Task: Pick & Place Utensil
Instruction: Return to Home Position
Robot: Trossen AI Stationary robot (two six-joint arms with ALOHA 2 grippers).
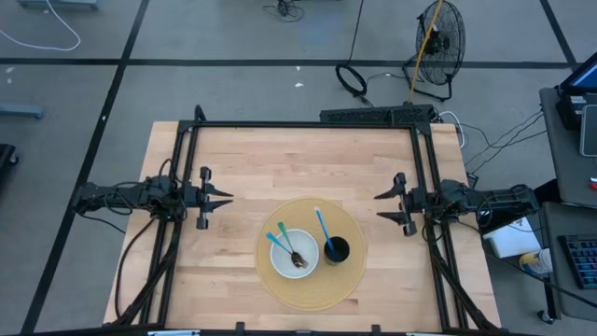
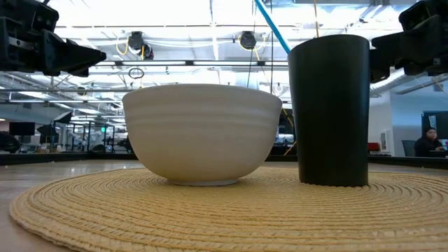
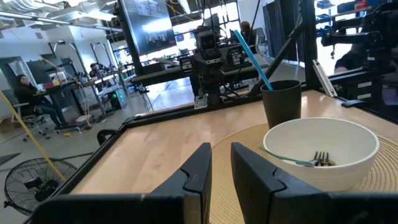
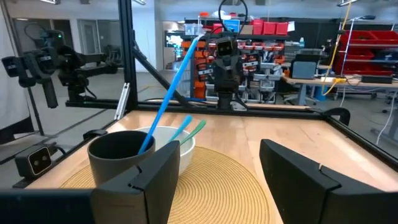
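A round woven placemat (image 1: pixel 312 291) lies near the table's near edge. A white bowl (image 1: pixel 300 245) stands on it, holding a teal-handled fork (image 3: pixel 292 160) and a blue-handled utensil (image 1: pixel 284 234) that lean on its rim. A black cup (image 1: pixel 337 250) stands to the bowl's right with a blue-handled utensil (image 1: pixel 321 224) sticking up out of it, leaning toward the far edge. My left gripper (image 1: pixel 227 199) hovers open, with a narrow gap, left of the mat. My right gripper (image 1: pixel 381 206) hovers half open right of the mat. Both point toward the table's middle and touch nothing.
Black frame rails (image 1: pixel 308 124) run along the table's far edge and down both sides behind the arms. Bare wood (image 1: pixel 298 168) lies between the grippers and the far rail. A fan (image 1: pixel 438 37) and cables sit on the floor beyond. People sit at desks in the room behind.
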